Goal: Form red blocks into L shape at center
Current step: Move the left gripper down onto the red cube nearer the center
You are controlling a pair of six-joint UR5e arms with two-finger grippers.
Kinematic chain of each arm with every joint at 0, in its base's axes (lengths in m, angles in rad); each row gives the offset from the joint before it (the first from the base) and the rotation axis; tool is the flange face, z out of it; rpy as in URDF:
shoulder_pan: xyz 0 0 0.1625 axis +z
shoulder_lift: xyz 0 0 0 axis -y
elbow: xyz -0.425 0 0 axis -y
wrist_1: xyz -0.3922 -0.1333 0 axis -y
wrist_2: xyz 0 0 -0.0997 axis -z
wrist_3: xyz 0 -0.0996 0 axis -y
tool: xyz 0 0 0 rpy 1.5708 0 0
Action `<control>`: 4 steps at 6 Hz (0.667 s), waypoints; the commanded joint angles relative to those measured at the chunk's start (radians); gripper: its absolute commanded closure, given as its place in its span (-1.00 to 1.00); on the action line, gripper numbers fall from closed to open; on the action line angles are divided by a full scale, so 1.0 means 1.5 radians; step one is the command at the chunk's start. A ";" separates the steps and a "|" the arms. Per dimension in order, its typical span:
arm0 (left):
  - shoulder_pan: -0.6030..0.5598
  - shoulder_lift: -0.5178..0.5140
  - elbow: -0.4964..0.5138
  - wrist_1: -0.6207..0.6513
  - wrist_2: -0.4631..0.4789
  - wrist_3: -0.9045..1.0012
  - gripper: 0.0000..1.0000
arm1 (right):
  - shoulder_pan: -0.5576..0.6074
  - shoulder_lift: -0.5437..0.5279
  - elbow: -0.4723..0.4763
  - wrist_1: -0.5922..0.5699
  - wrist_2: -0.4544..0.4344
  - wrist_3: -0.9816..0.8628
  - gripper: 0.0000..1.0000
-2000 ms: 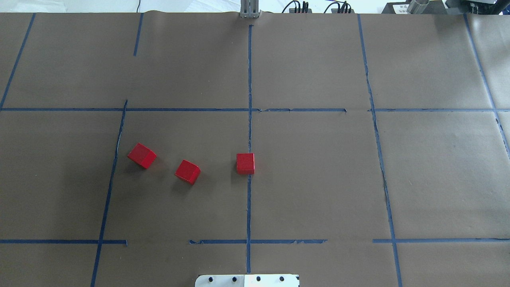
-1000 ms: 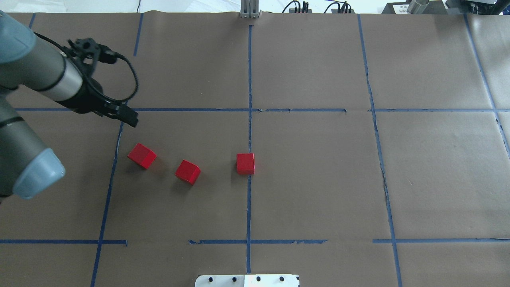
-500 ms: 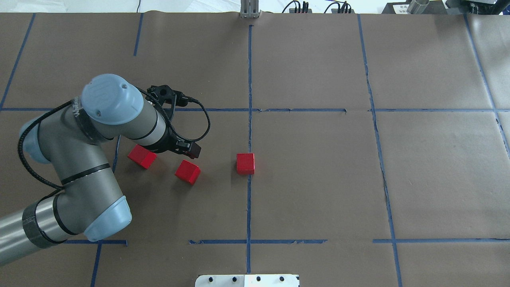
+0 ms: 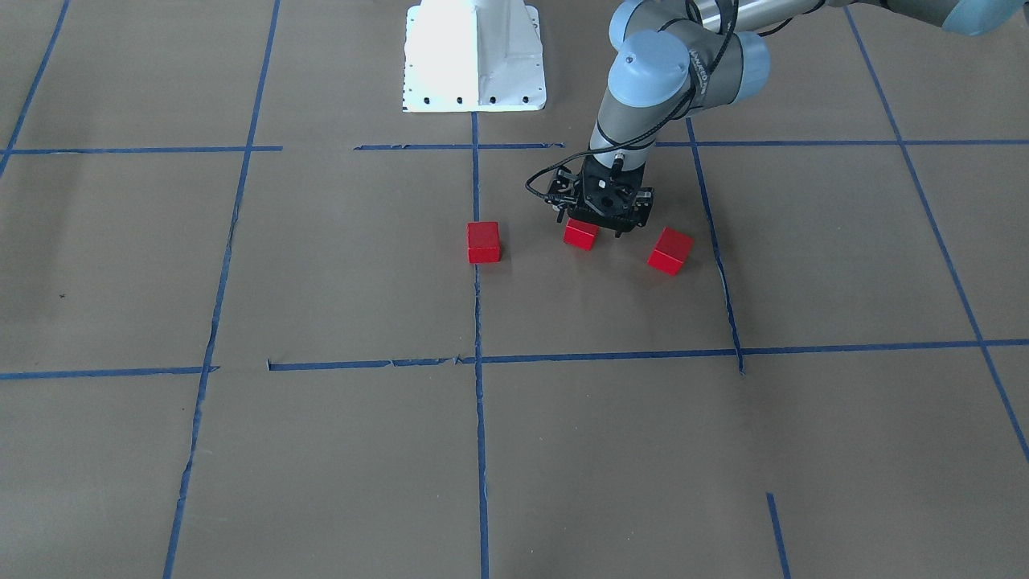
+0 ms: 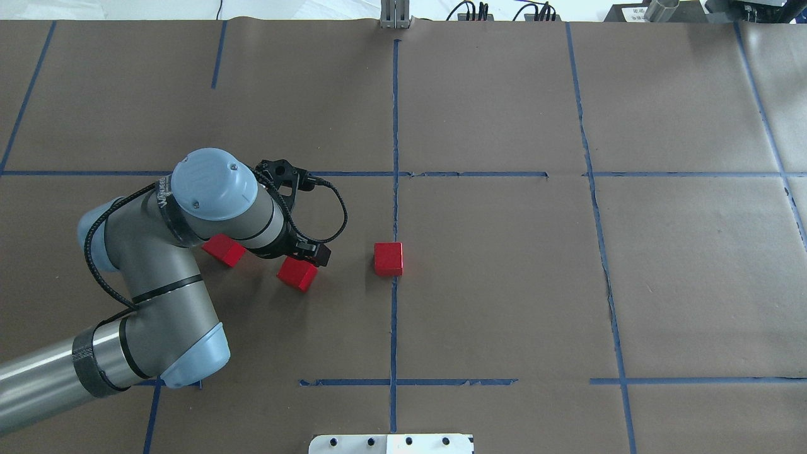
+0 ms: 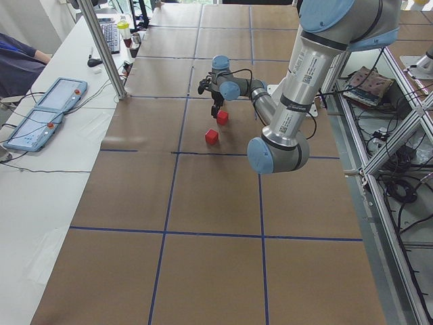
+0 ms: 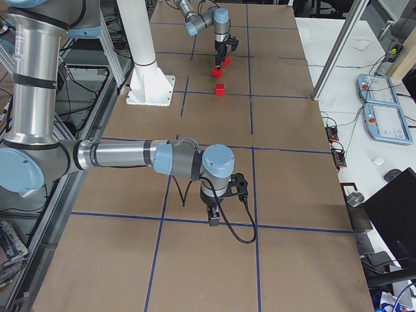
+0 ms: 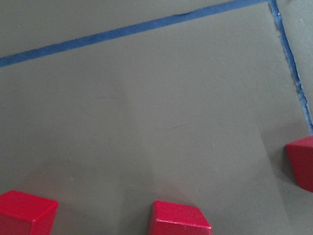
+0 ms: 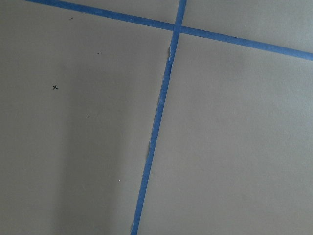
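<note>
Poised with left gripper (image 4: 593, 227) just above the middle one of three red blocks (image 4: 580, 235), jaws apparently apart, holding nothing. Lying straight below, inside the center (image 4: 563, 314); neighbour block (image 4: 483, 242) on the dividing tape (image 4: 476, 305), toward robot's right. Right gripper (image 7: 212, 218) far away, empty, open or closed impossible to tell.

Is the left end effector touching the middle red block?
No. In the front-facing view the left end effector overlaps the top of the middle red block, but its fingers are still above it.

Right hand (image 7: 212, 221) points down over the tabletop (image 7: 292, 182) (beside blue tape (image 7: 130, 216)); far left hand (image 7: 223, 53) hangs above a red block (image 7: 220, 65).
</note>
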 commanded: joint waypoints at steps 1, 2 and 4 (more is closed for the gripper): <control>0.015 0.000 0.025 -0.021 0.000 0.000 -1.00 | -0.001 0.000 0.000 0.000 0.000 0.000 -1.00; 0.019 -0.001 0.037 -0.021 0.000 -0.002 -1.00 | -0.001 0.000 -0.001 0.000 -0.001 0.000 -1.00; 0.019 -0.006 0.040 -0.020 0.000 -0.003 0.14 | -0.001 -0.001 -0.001 0.000 0.000 0.000 -1.00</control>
